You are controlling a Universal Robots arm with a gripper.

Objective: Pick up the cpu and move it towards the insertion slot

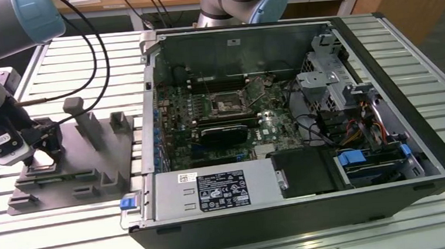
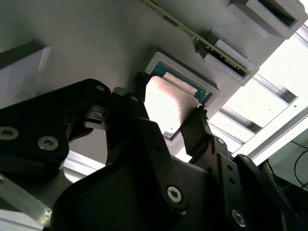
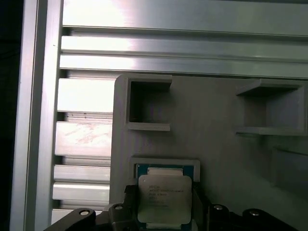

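Lying flat with its silvery metal top up, the cpu (image 3: 164,195) sits in a shallow square recess of the grey fixture (image 1: 84,169). It is near enough square that I can pick out no long axis, and its edges run parallel to the recess walls. In the first wrist view the lid is pale and dull with faint print, and a thin blue-green rim shows around it. In the second wrist view glare washes the lid almost white.

The gripper (image 1: 41,158) stands low over that corner of the fixture. Its dark fingers (image 3: 201,211) are closed in against two opposite edges of the chip, clamping it. I cannot tell whether it has left the recess floor.

Boxy pockets open elsewhere on the fixture, and a thin green-edged strip (image 2: 192,32) runs near the recess. Well apart, toward the exterior view's right, the open computer case (image 1: 253,228) lies on the slatted table (image 1: 66,241), holding a green board with the insertion slot (image 1: 227,105)
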